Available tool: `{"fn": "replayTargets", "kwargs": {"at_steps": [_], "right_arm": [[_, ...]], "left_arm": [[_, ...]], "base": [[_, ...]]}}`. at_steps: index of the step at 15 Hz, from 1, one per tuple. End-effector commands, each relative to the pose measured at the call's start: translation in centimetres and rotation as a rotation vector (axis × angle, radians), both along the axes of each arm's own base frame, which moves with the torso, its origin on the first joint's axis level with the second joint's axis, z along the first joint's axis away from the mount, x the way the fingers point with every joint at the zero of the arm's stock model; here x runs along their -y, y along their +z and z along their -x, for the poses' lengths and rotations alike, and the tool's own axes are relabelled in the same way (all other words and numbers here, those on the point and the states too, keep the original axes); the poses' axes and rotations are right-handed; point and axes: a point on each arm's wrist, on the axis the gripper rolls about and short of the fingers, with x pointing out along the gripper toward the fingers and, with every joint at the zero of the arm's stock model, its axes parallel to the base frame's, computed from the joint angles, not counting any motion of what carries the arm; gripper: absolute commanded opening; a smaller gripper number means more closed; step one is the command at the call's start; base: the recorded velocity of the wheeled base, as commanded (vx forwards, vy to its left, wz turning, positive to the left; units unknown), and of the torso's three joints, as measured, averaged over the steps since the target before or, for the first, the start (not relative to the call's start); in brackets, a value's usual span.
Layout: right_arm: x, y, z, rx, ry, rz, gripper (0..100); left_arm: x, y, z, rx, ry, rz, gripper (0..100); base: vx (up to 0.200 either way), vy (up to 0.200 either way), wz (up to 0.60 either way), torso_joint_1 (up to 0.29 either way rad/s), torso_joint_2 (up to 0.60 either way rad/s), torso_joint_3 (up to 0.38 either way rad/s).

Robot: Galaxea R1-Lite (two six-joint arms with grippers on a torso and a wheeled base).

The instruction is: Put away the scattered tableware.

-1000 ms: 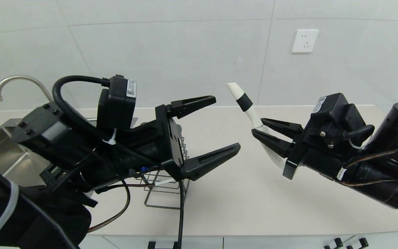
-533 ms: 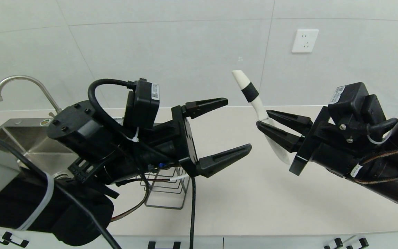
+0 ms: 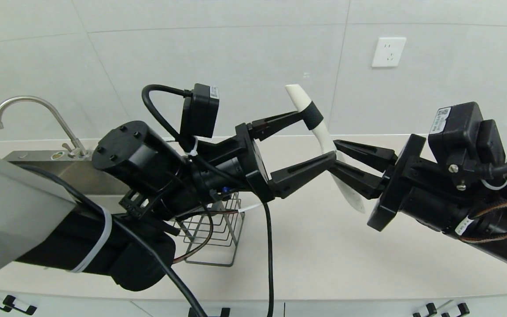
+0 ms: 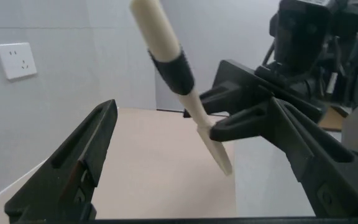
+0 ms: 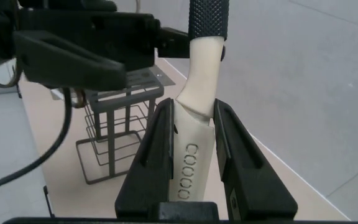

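My right gripper (image 3: 337, 155) is shut on a white knife (image 3: 321, 132), clamping the top of the blade (image 5: 192, 163), above the counter. The handle, with a black knurled band (image 3: 313, 116), points up and back toward the wall. My left gripper (image 3: 316, 136) is open, one finger on each side of the handle. In the left wrist view the handle (image 4: 169, 56) stands between the wide-apart fingers (image 4: 82, 158) with clear gaps. The right wrist view has the left gripper (image 5: 98, 46) just beyond the handle.
A wire rack (image 3: 211, 229) stands on the beige counter (image 3: 324, 251) under the left arm, and again in the right wrist view as the rack (image 5: 114, 124). A steel sink (image 3: 38, 156) with a faucet (image 3: 24, 103) is at the left. A wall outlet (image 3: 388, 52) sits on the tiled wall.
The left arm has swung right until its open fingers straddle the knife handle. The right gripper has lifted the knife a little, still shut on it.
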Motion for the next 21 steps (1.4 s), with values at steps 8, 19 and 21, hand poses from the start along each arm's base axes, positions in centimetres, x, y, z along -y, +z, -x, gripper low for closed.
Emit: {"fn": "replayTargets", "kwargs": {"at_steps": [8,19,21], "right_arm": [[-0.2,0.1,0.3,0.004,0.014,-0.003,0],[0.5,0.6,1.3,0.004,0.082,-0.022,0],[0.7,0.5,1.5,-0.001,0.083,-0.023,0]], "left_arm": [[1.1,1.3,0.2,-0.065,-0.004,0.083,100],[1.2,2.2,0.4,-0.014,-0.116,0.052,100],[1.4,2.4,0.7,-0.007,-0.134,0.049,100]], "base": [[0.000,0.000,0.00,0.000,0.00,0.000],[0.000,0.000,0.00,0.000,0.00,0.000],[0.000,0.000,0.00,0.000,0.00,0.000]]}}
